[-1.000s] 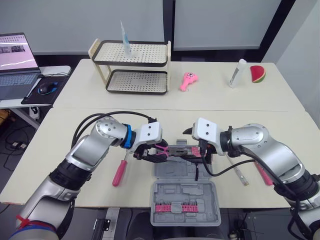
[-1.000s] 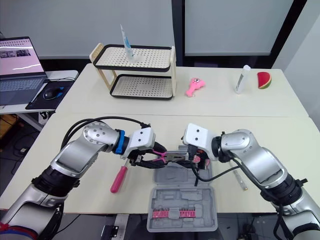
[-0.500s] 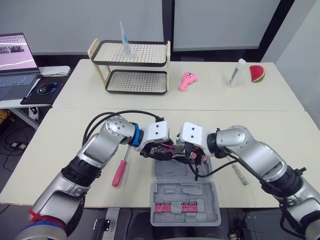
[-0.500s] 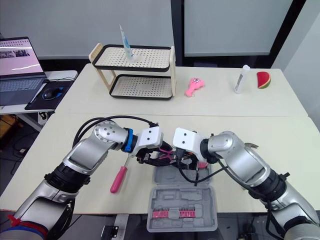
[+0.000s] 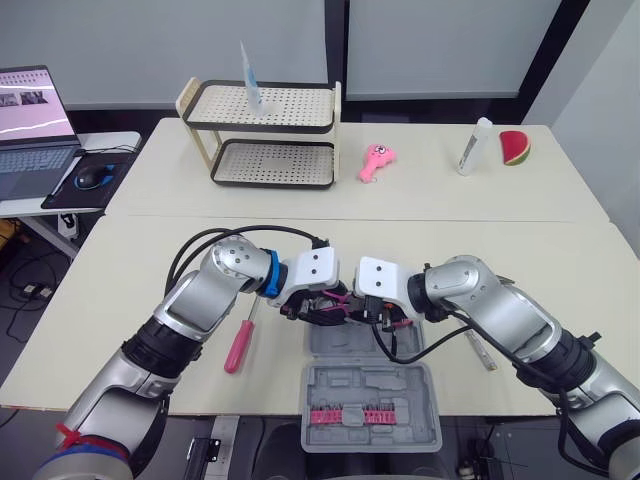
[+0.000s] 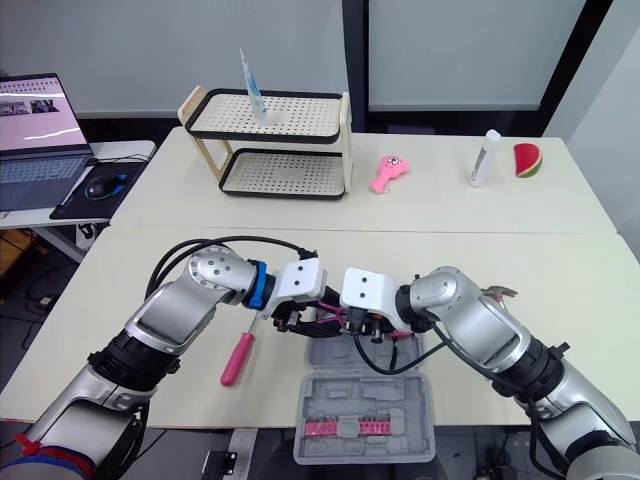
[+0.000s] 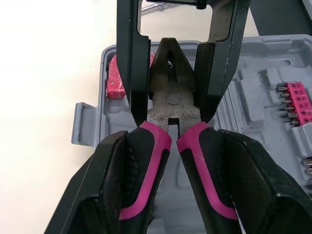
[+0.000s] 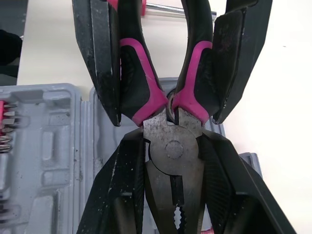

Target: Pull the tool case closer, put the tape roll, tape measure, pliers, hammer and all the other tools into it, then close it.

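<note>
- Head views, pose: the left arm comes in from the left with its elbow bent and forearm turned inward. The right arm mirrors it from the right. The left gripper (image 5: 312,305) and right gripper (image 5: 372,312) meet tip to tip over the far half of the tool case (image 5: 370,385).
- Head views, count: one tool case, open in two halves at the near edge of the surface (image 5: 130,290). One pliers (image 5: 341,300), in the air between the two grippers. One pink-handled screwdriver (image 5: 240,340) on the surface left of the case, apart from it. One strip of pink bits (image 5: 352,415) in the near half.
- Left wrist view: the left jaws are closed on the two pink-and-black handles. The right jaws reach in from the opposite end and clamp the metal head on both sides of the pivot. The head views hide this contact. Below lies the grey case tray with one red item (image 7: 114,80), kind unclear.
- Right wrist view: same double grasp from the other end. The right jaws press the head, and the left jaws grip the handles.
</note>
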`<state>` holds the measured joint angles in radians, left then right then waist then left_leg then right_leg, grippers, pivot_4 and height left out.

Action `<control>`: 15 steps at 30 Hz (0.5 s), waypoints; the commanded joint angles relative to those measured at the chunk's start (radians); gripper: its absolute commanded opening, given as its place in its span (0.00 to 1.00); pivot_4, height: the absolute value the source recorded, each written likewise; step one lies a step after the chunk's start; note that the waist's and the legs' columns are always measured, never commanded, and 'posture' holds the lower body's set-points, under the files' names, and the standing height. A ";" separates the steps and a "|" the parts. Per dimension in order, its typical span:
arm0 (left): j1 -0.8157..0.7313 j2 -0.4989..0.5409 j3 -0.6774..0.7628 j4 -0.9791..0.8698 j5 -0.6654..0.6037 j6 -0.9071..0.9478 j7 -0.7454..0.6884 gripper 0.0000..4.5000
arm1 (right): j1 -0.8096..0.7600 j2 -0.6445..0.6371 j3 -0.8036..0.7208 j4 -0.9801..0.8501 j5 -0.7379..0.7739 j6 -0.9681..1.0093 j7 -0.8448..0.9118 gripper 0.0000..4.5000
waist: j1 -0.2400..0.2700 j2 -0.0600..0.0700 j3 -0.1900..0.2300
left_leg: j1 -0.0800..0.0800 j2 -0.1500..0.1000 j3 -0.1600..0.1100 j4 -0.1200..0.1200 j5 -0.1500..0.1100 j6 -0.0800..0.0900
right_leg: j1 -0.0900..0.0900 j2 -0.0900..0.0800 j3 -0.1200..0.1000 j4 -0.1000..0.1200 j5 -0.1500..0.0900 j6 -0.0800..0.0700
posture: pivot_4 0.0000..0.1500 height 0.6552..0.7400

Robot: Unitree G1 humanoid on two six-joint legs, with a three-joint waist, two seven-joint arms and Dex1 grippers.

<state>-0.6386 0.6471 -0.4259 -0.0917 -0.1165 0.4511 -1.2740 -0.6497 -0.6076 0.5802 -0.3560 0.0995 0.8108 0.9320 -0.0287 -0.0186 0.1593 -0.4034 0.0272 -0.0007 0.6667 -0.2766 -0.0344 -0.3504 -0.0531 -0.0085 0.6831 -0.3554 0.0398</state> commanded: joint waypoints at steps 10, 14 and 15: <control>0.160 0.057 0.219 -0.058 -0.132 -0.196 -0.012 1.00 | -0.012 -0.107 -0.044 -0.025 -0.013 -0.051 0.074 0.29 | -0.003 0.000 0.000 | 0.000 0.001 0.000 0.000 0.000 0.000 | 0.000 -0.001 0.001 0.000 0.000 0.000 | 1.00 1.00; 0.292 0.120 0.361 -0.073 -0.262 -0.236 -0.082 1.00 | 0.015 -0.163 -0.012 -0.055 -0.028 -0.061 0.105 0.29 | -0.003 0.000 0.000 | 0.000 0.001 0.000 0.000 0.000 0.000 | -0.001 -0.002 0.001 0.000 0.000 0.000 | 1.00 1.00; 0.324 0.133 0.381 -0.065 -0.267 -0.265 -0.093 1.00 | 0.021 -0.172 0.004 -0.057 -0.040 -0.067 0.111 0.29 | -0.002 0.000 0.000 | 0.000 0.001 0.000 0.000 0.000 0.000 | -0.001 -0.002 0.001 0.000 0.000 0.000 | 1.00 1.00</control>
<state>-0.3331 0.7642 -0.0939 -0.1301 -0.3409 0.2278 -1.3422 -0.6296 -0.7698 0.5816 -0.3624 0.0738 0.7688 1.0257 -0.0304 -0.0184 0.1594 -0.4031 0.0285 -0.0007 0.6665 -0.2768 -0.0340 -0.3511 -0.0549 -0.0079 0.6831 -0.3554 0.0398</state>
